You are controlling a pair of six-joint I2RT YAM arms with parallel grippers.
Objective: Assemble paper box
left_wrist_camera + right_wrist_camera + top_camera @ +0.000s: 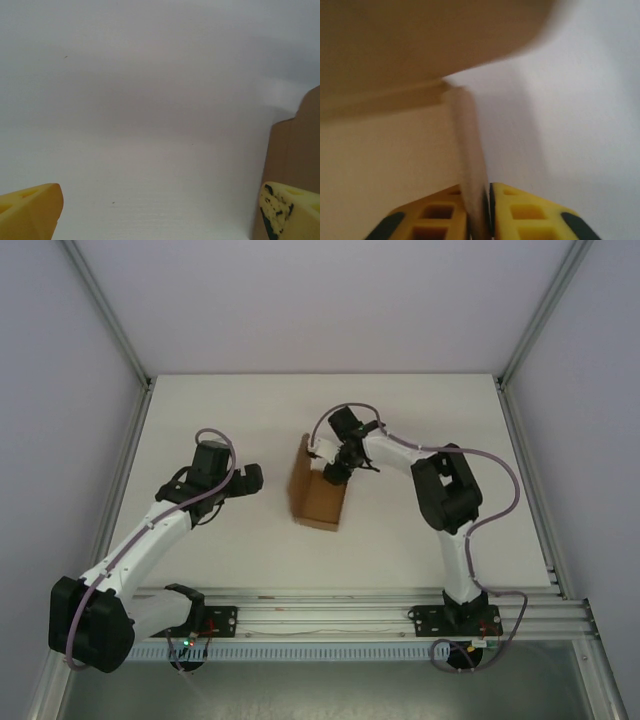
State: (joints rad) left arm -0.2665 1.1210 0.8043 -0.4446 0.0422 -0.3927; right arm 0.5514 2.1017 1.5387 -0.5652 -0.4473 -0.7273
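Note:
The brown paper box (pixel 318 492) stands partly folded in the middle of the white table. My right gripper (pixel 335 468) is at its right upper edge, shut on a thin cardboard wall (pixel 467 165) that runs upright between the two yellow fingers (pixel 530 215). More of the box's brown panel (pixel 380 155) lies to the left of that wall. My left gripper (pixel 248 478) hovers to the left of the box, apart from it, open with nothing between its yellow fingertips (pixel 30 210). A brown edge of the box (pixel 295 150) shows at the right of the left wrist view.
The white table (pixel 220 410) is ringed by grey enclosure walls and aluminium posts (pixel 110 310). A metal rail (pixel 320 615) carrying both arm bases runs along the near edge.

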